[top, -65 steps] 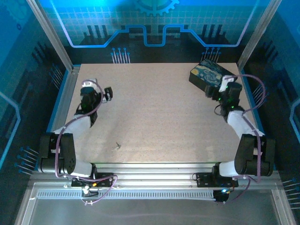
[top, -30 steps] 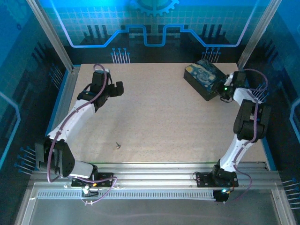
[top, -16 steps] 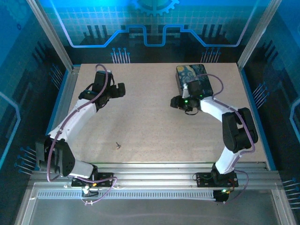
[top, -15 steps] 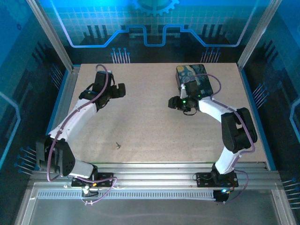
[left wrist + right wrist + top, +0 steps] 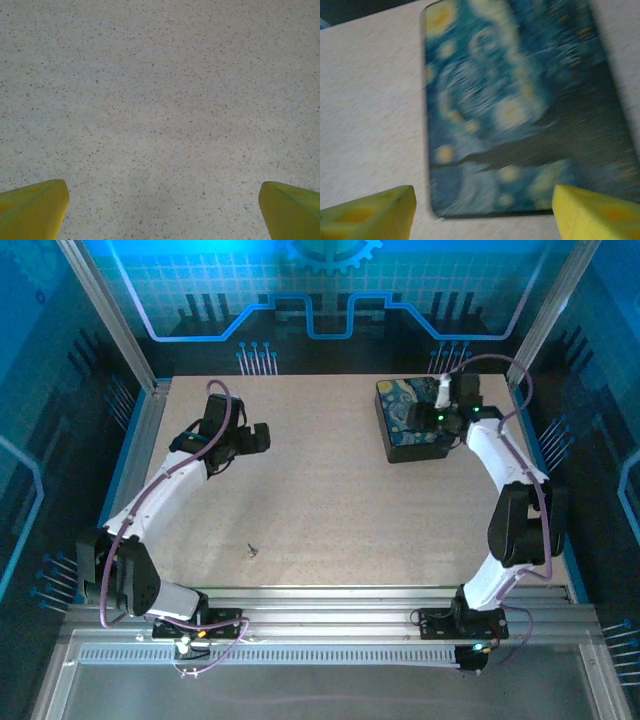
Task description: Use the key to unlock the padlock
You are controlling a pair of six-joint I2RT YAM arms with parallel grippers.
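The key (image 5: 249, 551) is a tiny grey piece lying alone on the speckled table near the front, left of the middle. The padlock is out of view. My left gripper (image 5: 258, 436) hovers over bare table at the far left; in the left wrist view its yellow fingers (image 5: 35, 207) stand wide apart, and the gripper (image 5: 162, 192) is open and holds nothing. My right gripper (image 5: 432, 420) hangs above the painted box (image 5: 405, 425). In the right wrist view this gripper (image 5: 482, 199) is open, its jaws on either side of the box's near edge.
The dark box with the blue-yellow swirling painting (image 5: 520, 110) lies flat at the back right of the table (image 5: 330, 510). Metal frame posts and rails border the table at the front and sides. The right wrist view is blurred by motion.
My right gripper has swung from the mid-table in front of the box back to the right, over the box, with its jaws spreading wider. The left arm has moved inward and slightly up.
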